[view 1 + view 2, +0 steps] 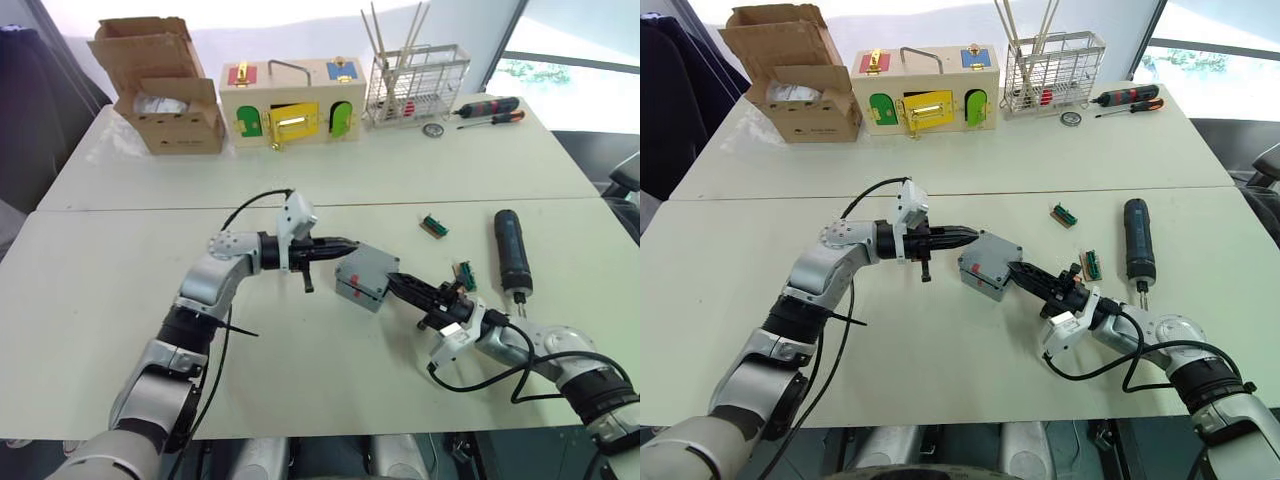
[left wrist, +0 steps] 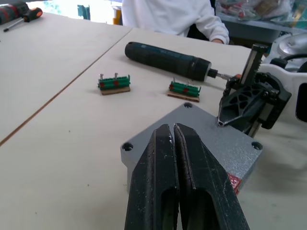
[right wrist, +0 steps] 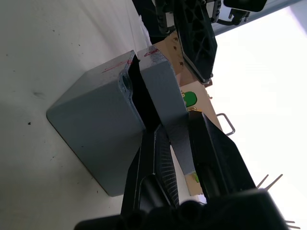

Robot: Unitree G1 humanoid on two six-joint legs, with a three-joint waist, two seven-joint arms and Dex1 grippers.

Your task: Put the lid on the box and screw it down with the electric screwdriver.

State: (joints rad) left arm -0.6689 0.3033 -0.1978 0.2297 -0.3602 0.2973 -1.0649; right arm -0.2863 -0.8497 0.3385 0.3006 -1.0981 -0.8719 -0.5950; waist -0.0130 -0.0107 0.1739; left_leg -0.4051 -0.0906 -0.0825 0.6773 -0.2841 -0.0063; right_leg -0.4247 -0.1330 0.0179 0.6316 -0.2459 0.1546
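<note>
**Lid sat on the box between both grippers, screwdriver lay off to the right**

Lid (image 2: 213, 136) rested on top of the box (image 1: 362, 285), which sat tilted on the desk (image 1: 120, 290) near the middle of the near edge. In the right wrist view a dark gap showed between lid and box along one side, so the lid looked not yet fully seated.

The left gripper (image 1: 345, 245) reached in from the robot's left with its two fingers pressed together and holding nothing, their tips at the lid's upper edge. The right gripper (image 1: 405, 287) came from the opposite side, its fingers closed around the lid's edge.

The electric screwdriver (image 1: 513, 250) lay flat on the desk, well to the right of the box, untouched. Its long axis ran roughly away from the robot toward it, with the metal bit at the near end. It lay just beyond the right forearm and far from the left gripper, so the right arm was clearly the nearer one to fetch it, though that gripper would first have to let go of the lid. Two small green connector blocks (image 1: 433, 227) lay between box and screwdriver.
</note>
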